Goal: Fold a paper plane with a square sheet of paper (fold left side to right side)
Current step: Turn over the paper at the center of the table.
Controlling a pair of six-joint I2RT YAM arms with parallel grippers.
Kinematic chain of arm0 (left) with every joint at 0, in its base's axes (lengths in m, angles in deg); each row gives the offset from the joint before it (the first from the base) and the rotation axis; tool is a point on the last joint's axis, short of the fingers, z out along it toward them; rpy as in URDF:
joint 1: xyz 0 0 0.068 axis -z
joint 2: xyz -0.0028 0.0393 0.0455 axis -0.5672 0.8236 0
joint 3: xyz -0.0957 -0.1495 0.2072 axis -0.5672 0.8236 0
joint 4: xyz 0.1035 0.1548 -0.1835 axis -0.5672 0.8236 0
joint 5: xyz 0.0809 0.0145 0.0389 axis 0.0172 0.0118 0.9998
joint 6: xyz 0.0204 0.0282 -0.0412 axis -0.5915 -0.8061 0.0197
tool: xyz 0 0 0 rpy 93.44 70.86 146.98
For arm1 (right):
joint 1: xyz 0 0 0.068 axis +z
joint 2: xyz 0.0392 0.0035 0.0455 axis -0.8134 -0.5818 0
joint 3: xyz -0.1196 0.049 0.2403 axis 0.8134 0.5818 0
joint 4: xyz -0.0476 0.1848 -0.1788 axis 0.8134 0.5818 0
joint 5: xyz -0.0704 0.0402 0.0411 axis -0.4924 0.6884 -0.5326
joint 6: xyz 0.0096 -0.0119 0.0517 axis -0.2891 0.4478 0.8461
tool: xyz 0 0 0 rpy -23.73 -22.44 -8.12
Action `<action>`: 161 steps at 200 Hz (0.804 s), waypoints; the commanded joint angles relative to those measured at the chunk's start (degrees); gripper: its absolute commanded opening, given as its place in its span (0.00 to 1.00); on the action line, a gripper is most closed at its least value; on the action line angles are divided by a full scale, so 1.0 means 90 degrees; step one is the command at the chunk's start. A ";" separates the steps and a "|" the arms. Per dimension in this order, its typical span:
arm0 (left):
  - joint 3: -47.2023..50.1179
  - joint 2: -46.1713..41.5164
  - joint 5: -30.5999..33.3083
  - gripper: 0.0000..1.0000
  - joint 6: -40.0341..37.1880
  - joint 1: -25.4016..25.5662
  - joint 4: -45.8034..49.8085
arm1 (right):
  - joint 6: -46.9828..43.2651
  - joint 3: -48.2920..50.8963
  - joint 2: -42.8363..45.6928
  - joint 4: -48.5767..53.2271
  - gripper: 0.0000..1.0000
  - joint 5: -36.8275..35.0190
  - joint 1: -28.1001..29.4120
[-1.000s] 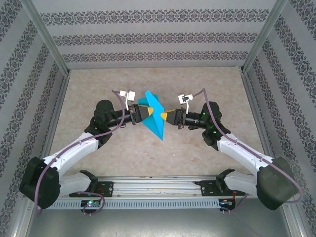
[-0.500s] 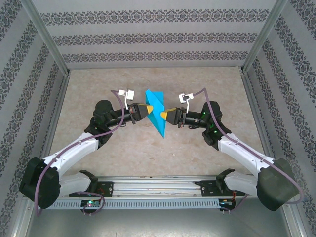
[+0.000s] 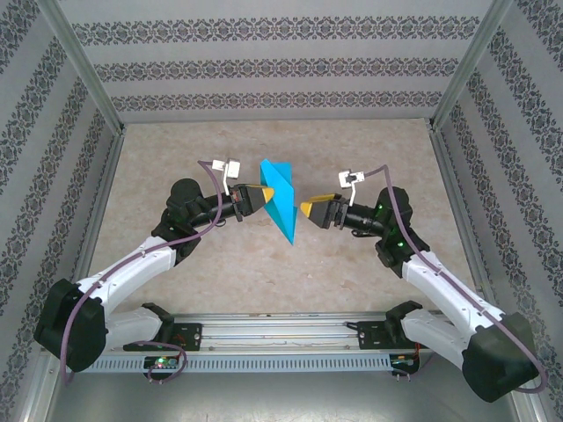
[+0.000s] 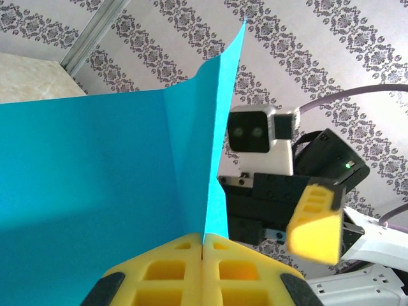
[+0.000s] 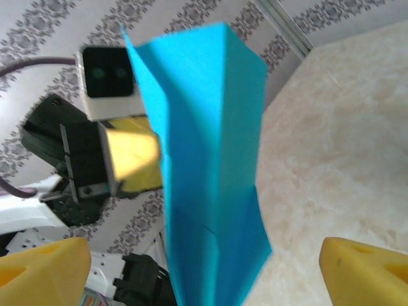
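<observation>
From above, the left gripper (image 3: pixel 264 191) pinches the creased teal-blue paper sheet (image 3: pixel 280 200) upright over the surface (image 3: pixel 290 281); the right gripper (image 3: pixel 308 209) waits just beside, jaws wide. Left wrist: jaws clamp its edge, steadying the fold. Right wrist: paper stands ahead of the spread fingers (image 5: pixel 44 268), untouched.

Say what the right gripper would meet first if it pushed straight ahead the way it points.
Probably the folded teal-blue paper, pinched in the shut left gripper. In the wrist view it sits centered between the right gripper's open fingers.
</observation>
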 commanded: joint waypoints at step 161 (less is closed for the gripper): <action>-0.0205 0.0157 -0.0124 0.00 0.0010 0.0193 -0.0427 | -0.0067 -0.0919 -0.0858 -0.0236 0.51 0.0217 0.0672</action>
